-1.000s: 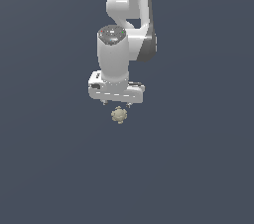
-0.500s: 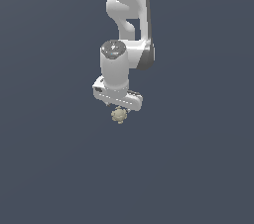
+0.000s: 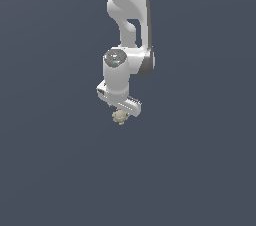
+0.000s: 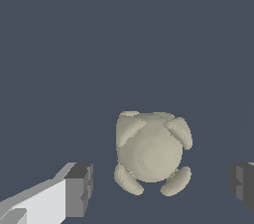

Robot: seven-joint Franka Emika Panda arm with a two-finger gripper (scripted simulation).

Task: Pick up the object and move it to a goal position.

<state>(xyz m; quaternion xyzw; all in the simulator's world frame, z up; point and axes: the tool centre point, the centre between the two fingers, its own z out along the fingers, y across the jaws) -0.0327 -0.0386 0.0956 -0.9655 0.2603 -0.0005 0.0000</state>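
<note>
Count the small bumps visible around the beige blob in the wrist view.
About 6. The beige blob shows about six bumps spaced around its rounded body, two on the side nearer the fingers, four on the far side. Any beneath it would be hidden. The fingers stand apart, not touching it.

Plain dark grey-blue surface [image 3: 55, 170], beige object [image 3: 119, 117] atop.

Flat, even, dim simulator light; sharp, no blur or glare. Soft shading rounds the blob [image 4: 149, 153]; no shadow lies beneath it.
</note>
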